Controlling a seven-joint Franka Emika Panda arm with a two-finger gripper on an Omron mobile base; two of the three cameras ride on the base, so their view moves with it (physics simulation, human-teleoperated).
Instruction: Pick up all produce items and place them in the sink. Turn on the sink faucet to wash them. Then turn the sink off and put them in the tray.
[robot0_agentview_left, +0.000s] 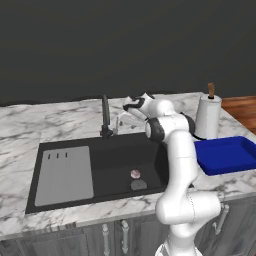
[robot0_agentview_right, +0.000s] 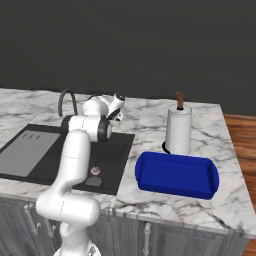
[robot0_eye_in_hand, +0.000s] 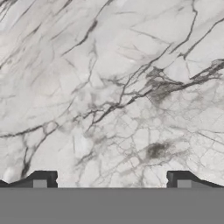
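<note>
Marble counter (robot0_agentview_left: 30, 125) is carrying blue tray (robot0_agentview_left: 225, 155) right of sink (robot0_agentview_left: 100, 172); paper towel roll (robot0_agentview_left: 208, 116) is standing behind tray.

Small round pinkish-purple bulb (robot0_agentview_left: 135, 173) lies in large black recessed sink basin (robot0_agentview_left: 115, 160), just beside round grey drain. Thin dark gooseneck faucet (robot0_agentview_left: 106, 117) upright at far rim. Shallow bright blue rectangular tray (robot0_agentview_left: 225, 155) on marble right of sink.
</note>
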